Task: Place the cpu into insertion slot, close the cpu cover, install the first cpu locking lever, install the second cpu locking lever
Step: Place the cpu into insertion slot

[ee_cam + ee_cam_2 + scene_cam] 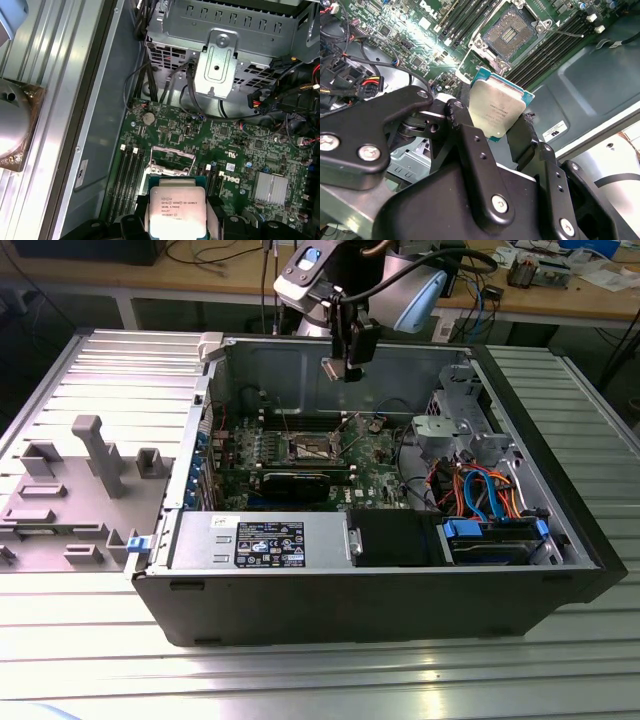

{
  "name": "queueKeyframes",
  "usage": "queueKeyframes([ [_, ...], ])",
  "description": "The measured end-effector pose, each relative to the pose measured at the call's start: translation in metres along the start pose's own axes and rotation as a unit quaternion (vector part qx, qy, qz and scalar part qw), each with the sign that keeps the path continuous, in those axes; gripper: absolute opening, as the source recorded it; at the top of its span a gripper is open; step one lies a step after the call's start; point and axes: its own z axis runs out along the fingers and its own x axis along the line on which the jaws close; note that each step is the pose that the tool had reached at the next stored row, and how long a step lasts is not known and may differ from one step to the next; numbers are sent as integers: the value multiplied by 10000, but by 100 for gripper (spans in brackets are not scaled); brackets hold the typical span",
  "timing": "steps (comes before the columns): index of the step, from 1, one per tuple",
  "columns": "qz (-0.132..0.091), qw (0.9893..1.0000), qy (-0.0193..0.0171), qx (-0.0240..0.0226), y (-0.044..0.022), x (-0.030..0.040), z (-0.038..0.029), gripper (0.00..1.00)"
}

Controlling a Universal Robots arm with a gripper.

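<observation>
Bright, even room light falls. Glare whitens the silver-grey square cpu (176,210) I carry; near it, green circuit board (427,42) flares white.

Print on four surfaces inside the open case.
Runs in small dark rows across the metal top of the cpu (176,212); stands as white logo letters on the green circuit board (228,176); marks a small white sticker (81,172) on the case wall; crowds the black-and-white label (262,540) atop the silver power-supply box, too small to read.
</observation>
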Motion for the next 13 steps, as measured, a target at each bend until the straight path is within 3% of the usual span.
queueKeyframes([
  [13, 47, 10000, -4, -1, 0, 0, 0, 54],
])
